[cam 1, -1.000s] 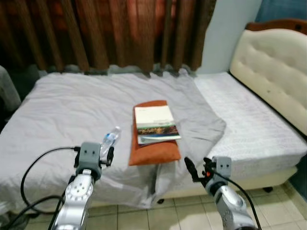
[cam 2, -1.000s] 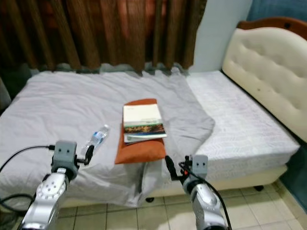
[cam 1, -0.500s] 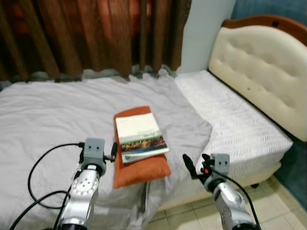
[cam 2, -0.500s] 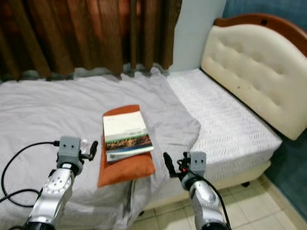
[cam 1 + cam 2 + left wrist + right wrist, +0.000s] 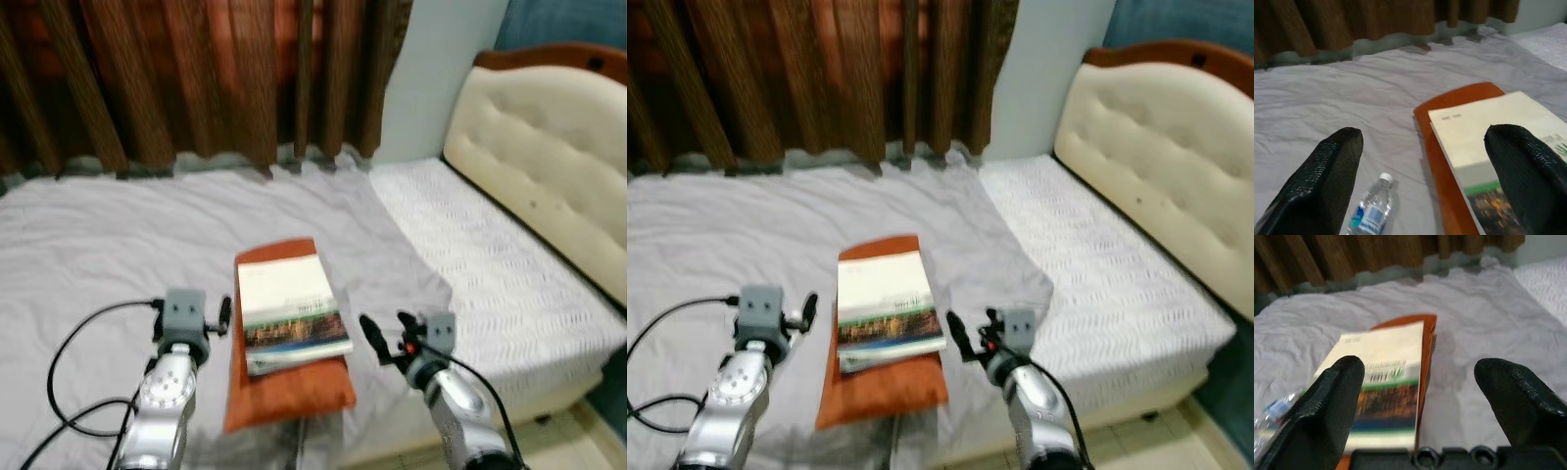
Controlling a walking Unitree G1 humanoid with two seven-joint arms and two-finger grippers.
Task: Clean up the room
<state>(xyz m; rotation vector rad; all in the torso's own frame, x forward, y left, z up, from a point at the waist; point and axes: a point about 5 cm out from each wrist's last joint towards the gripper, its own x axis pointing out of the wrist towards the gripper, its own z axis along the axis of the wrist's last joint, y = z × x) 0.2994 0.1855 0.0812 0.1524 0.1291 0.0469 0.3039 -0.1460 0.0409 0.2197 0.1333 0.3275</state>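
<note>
An orange pillow [image 5: 294, 382] is lying on a grey bedsheet [image 5: 108, 245] that is covering most of the bed, and it is serving here as the landmark. A book [image 5: 291, 311] with a pale cover and a landscape strip is resting flat on top of the pillow, its edges lying slightly askew to the pillow's. A clear water bottle [image 5: 1371, 210] with a white cap and blue label is lying on its side on the sheet just beside the pillow, on the pillow's left.

The left gripper [image 5: 1422, 178] is hovering above the sheet to the left of the pillow, its two black fingers [image 5: 1327, 181] spread wide with nothing between them; the bottle and the pillow's far left corner are showing through the gap. The right gripper [image 5: 1418, 404] is hovering to the right of the pillow, above the sheet, its fingers [image 5: 1518, 396] likewise standing far apart and empty.

Beyond the pillow, brown curtains [image 5: 196, 78] are hanging along the far side of the bed. To the right of the pillow, past the sheet's edge, the white patterned mattress [image 5: 490, 264] is lying bare, ending at a cream tufted headboard [image 5: 549, 157].
</note>
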